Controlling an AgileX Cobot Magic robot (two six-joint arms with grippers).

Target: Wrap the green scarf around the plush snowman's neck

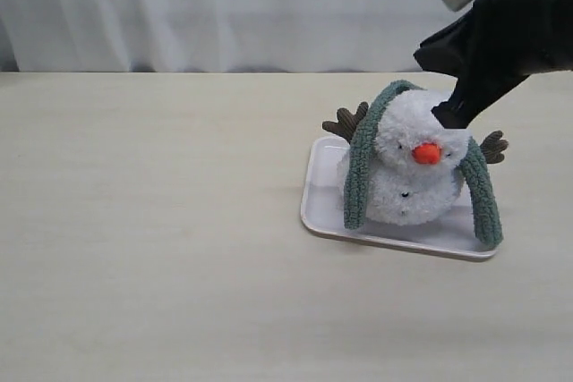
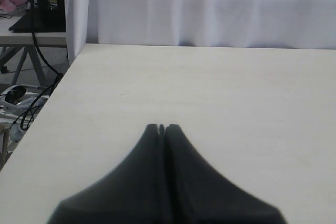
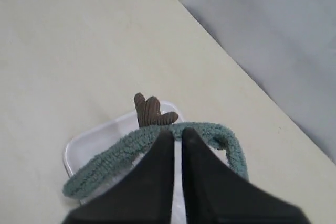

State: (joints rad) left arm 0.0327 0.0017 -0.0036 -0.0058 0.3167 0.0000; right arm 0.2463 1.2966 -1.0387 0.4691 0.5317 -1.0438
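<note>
The plush snowman (image 1: 403, 181) sits on a white tray (image 1: 318, 194), its orange nose toward the camera. The green scarf (image 1: 361, 163) is draped over the top and back of its head, both ends hanging down to the tray on either side. My right gripper (image 1: 448, 115) is in the air above the head's upper right. In the right wrist view that gripper (image 3: 177, 132) is shut, its tips above the scarf (image 3: 113, 161) beside a brown twig arm (image 3: 151, 111). It pinches nothing. My left gripper (image 2: 161, 128) is shut and empty over bare table.
The tray's rim (image 3: 86, 148) lies just under the scarf. The table's left edge (image 2: 47, 108) drops off to cables and a stand on the floor. A white curtain (image 1: 224, 6) hangs along the back.
</note>
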